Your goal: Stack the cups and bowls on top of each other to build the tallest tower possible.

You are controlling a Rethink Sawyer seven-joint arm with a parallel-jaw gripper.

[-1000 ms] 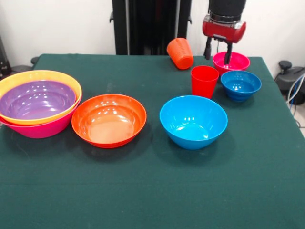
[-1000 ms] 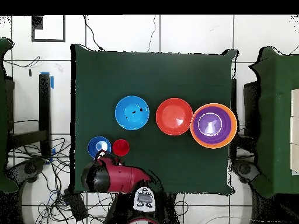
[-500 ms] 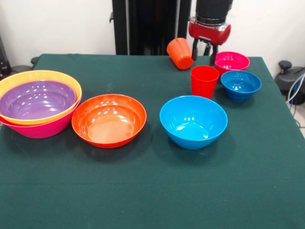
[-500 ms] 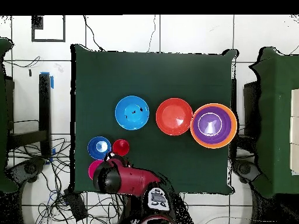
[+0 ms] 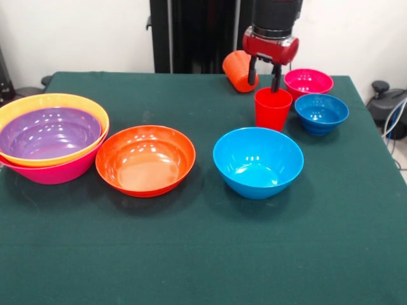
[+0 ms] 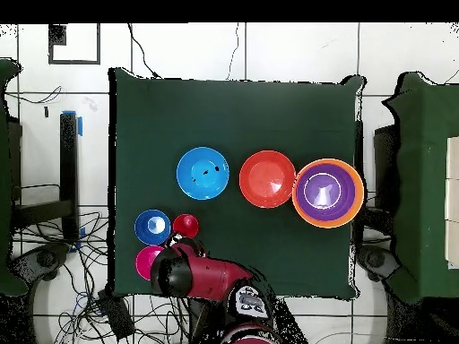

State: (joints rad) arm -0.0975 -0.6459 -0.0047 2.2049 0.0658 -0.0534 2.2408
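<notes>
My gripper (image 5: 264, 81) hangs open at the far side of the table, with nothing between its fingers. One fingertip (image 5: 276, 86) is at the far rim of the upright red cup (image 5: 273, 111); the other is in front of the orange cup (image 5: 238, 71), which lies on its side. To the right sit the small magenta bowl (image 5: 309, 82) and the small blue bowl (image 5: 321, 113). The medium blue bowl (image 5: 257, 162) and a red-orange bowl (image 5: 145, 160) stand mid-table. At the left, the tower (image 5: 51, 136) is purple in yellow-orange in pink.
From overhead the arm's red wrist (image 6: 186, 271) covers the orange cup, beside the red cup (image 6: 186, 225), the small blue bowl (image 6: 152, 227) and the magenta bowl (image 6: 145, 262). The green table (image 5: 203, 254) has open cloth along its near side.
The gripper has moved from above the magenta bowl leftward in the front view, to between the orange cup and the red cup. No object has shifted.
</notes>
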